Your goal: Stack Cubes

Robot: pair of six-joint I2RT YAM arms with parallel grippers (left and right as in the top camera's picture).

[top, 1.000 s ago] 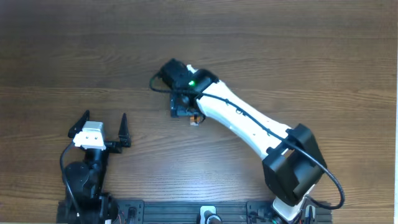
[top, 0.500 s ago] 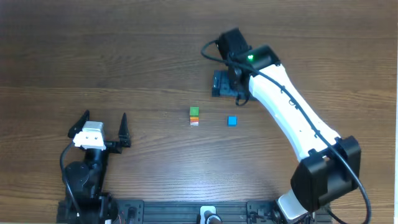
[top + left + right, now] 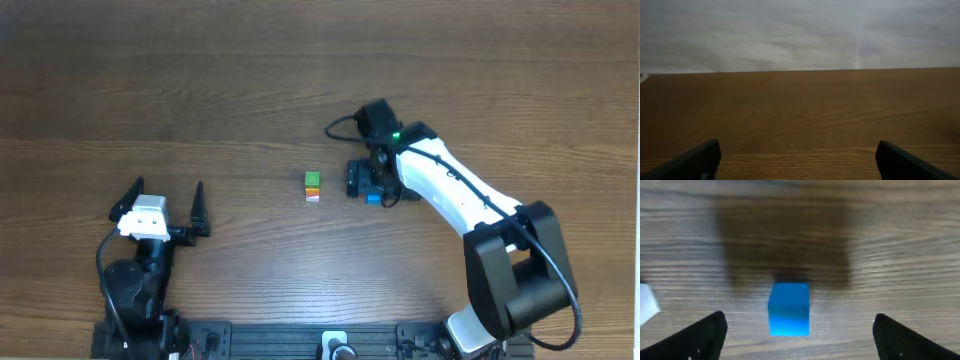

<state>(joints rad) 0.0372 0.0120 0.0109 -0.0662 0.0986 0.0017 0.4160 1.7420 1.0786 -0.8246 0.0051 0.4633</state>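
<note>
While the left gripper (image 3: 168, 187) sits wide open and empty at the near left of the table (image 3: 100, 80), a green cube (image 3: 313, 179) rests on an orange cube (image 3: 313, 191) mid-table. Just right of them, the blue cube (image 3: 789, 309) lies on the wood between the wide-open fingers of the right gripper (image 3: 368, 182), not gripped.

In the top view the small blue cube (image 3: 373, 198) is partly covered by the right gripper (image 3: 371, 190), and the little stack of cubes with a green top (image 3: 313, 186) is too small to tell what lies under its orange layer. In the right wrist view a pale block (image 3: 646, 305) is cut off at the picture's edge, and the brown wooden table (image 3: 890, 255) is blurred beyond the cube. The left gripper (image 3: 797, 160) shows just the cut-off tips of its black fingers (image 3: 695, 161).
</note>
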